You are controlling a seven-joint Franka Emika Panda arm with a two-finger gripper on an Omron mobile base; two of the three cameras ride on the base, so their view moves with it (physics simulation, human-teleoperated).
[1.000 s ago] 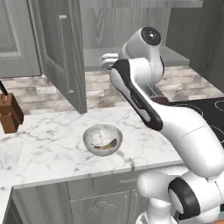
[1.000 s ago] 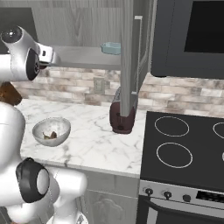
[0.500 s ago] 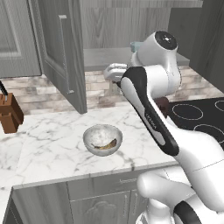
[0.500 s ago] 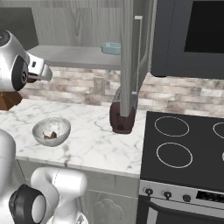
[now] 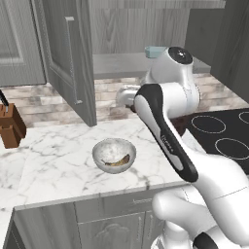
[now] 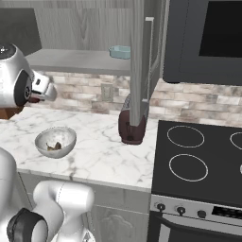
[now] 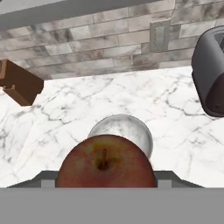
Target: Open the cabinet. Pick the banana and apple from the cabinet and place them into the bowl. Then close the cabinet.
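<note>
Marble bench [image 5: 48, 160], white with grey veins, running along a brick back wall, with a black stove [image 6: 198, 156] at its right end. Above it, grey wood-grain cabinet [image 5: 73, 58] standing open, both doors swung out over the bench, slim bar handles showing on each. Dark microwave [image 6: 208, 42] hung over the stove, just right of the cabinet's right door. Dark red toaster [image 6: 132, 125] upright towards the back right corner of the bench, under that right door and near the stove. Brown knife block [image 5: 10, 127] at the left end of the bench, close to the back wall.

Mottled grey-white bowl [image 5: 114, 154] resting near the front edge of the bench, about midway between knife block and toaster and well apart from both. Small light-blue dish [image 6: 120, 51] sitting on the cabinet shelf towards its right side.

Claw [image 6: 43, 92] up in the air over the bench, lower than the cabinet shelf and above the bowl. Held wide, clasped around the apple [image 7: 105, 166]. Seen from the hand: dark red apple with yellowish flush, stem facing the camera, large in the foreground, covering the near part of the bowl's rim below it; fingers showing on either side of the fruit.

Pale yellow banana [image 5: 116, 160] lying curved in the bottom of the bowl.
</note>
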